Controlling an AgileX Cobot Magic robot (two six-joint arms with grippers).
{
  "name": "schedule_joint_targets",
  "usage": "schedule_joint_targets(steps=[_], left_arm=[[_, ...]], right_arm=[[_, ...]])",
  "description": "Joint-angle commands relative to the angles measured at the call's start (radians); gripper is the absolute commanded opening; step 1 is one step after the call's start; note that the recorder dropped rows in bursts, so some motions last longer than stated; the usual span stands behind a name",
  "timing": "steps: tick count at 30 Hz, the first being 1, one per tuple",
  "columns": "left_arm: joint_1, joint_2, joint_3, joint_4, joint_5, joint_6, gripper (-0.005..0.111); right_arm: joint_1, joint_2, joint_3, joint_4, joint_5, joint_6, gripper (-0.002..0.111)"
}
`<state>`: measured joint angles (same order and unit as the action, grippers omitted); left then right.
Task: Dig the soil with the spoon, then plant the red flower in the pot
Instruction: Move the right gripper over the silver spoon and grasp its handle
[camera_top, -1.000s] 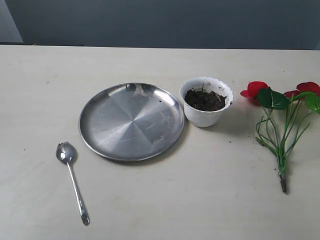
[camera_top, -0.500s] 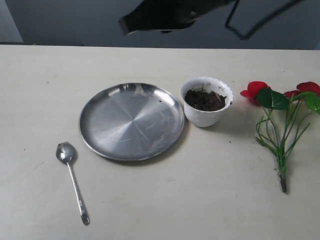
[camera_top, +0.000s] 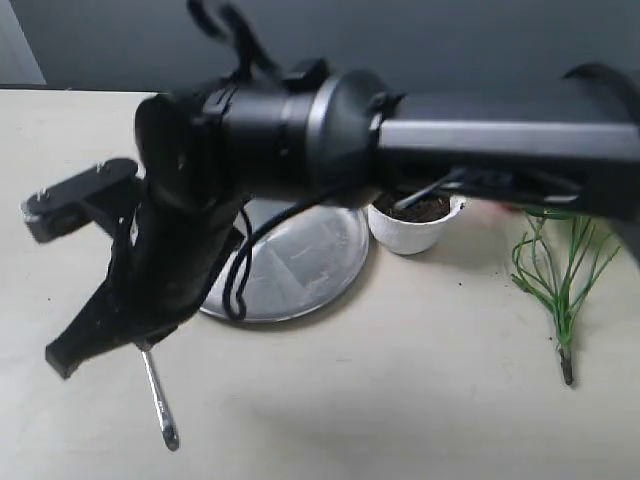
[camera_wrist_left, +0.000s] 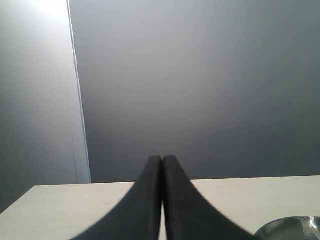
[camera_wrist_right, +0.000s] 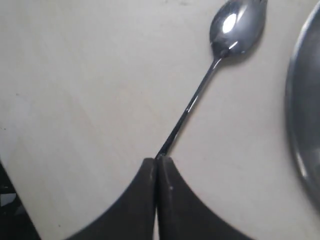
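Note:
The spoon (camera_wrist_right: 237, 25) lies flat on the table left of the steel plate; in the exterior view only its handle (camera_top: 157, 400) shows. My right gripper (camera_wrist_right: 156, 161) hovers shut above the handle, its dark fingers (camera_top: 62, 358) pointing down at the table's left side with nothing held. The white scalloped pot (camera_top: 410, 235) holds dark soil (camera_top: 425, 210) just right of the plate. The red flower lies at the far right, its green stems (camera_top: 560, 280) visible and its blooms mostly hidden by my right arm. My left gripper (camera_wrist_left: 162, 159) is shut and empty, raised, facing the grey wall.
A large round steel plate (camera_top: 300, 270) sits mid-table between spoon and pot, half covered by my right arm (camera_top: 330, 130), which spans the exterior view from right to left. The plate's rim (camera_wrist_right: 305, 100) lies close beside the spoon.
My right arm has swept in from the top and right and dropped over the spoon. Spoon, plate, pot and flower have not moved.

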<state>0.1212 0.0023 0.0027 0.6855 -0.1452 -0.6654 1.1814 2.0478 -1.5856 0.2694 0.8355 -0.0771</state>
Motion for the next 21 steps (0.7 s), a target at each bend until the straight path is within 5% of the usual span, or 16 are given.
schedule_joint_targets(steps=[1,8,15,21], left_arm=[[-0.004,-0.002,-0.003,-0.007,-0.005,-0.005,0.0],[-0.004,-0.002,-0.003,-0.007,-0.005,-0.005,0.0],[-0.004,-0.002,-0.003,-0.007,-0.005,-0.005,0.0],[-0.004,-0.002,-0.003,-0.007,-0.005,-0.005,0.0]], right_arm=[[0.053,0.073,-0.009,-0.085,-0.015,0.057,0.001],[0.057,0.108,-0.009,-0.081,0.0,0.112,0.004],[0.057,0.108,-0.014,-0.078,-0.021,0.142,0.043],[0.057,0.127,-0.014,-0.088,-0.067,0.157,0.04]])
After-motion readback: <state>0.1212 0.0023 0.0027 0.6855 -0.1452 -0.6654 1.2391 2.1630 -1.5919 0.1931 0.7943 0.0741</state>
